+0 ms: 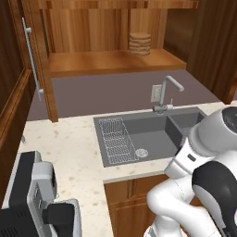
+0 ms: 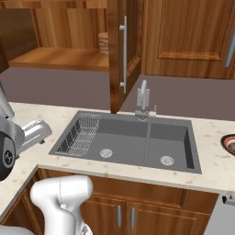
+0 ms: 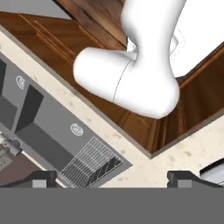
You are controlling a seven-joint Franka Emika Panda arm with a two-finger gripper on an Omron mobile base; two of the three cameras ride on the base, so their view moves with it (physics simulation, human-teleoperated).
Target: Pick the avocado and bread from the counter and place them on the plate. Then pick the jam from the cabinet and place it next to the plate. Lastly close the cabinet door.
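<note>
Right now the gripper [image 3: 112,178] stands wide open and empty at the bottom of the hand view, looking back over the sink [image 3: 52,131], while the plate [image 2: 229,143] peeks in at the right edge of the right base view, well apart from it.

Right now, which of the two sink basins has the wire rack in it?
The wider basin, left of the faucet in the right base view. The wire rack sits against its outer wall; the smaller basin holds only a drain.
</note>
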